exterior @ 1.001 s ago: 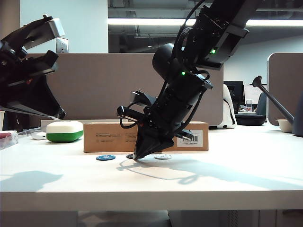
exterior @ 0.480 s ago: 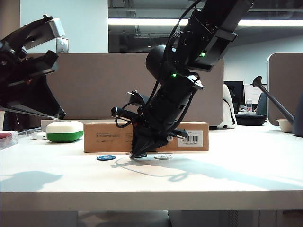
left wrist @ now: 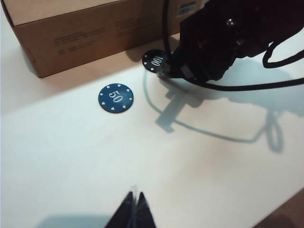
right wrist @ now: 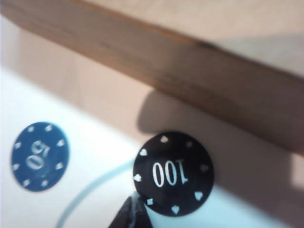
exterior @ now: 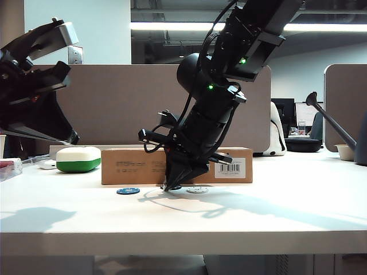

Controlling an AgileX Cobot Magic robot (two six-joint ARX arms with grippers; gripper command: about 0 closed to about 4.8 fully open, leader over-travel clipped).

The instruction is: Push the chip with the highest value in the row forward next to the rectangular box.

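Black on the pale table in the exterior view: the chip [exterior: 175, 187] under the down-tilted right gripper [exterior: 170, 184], nearly at the box [exterior: 132, 166] and closer in than a second ago. From the left wrist, left gripper [left wrist: 134, 211] pinched together on nothing, well back from the row, with the 100 chip past the blue chip [left wrist: 116, 98]. From the right wrist, fingertips closed together at the chip's near rim, which looks light, stiff and slick, so better nudged at the edge than pinched.

Three poker chips lie on the table: one blue chip [exterior: 128, 191], one black chip [left wrist: 154, 61], one white chip [exterior: 197, 190]. There is one rectangular box [exterior: 132, 165], one white-and-green case [exterior: 78, 159], and two grippers: left gripper [left wrist: 134, 209], right gripper [right wrist: 133, 211].
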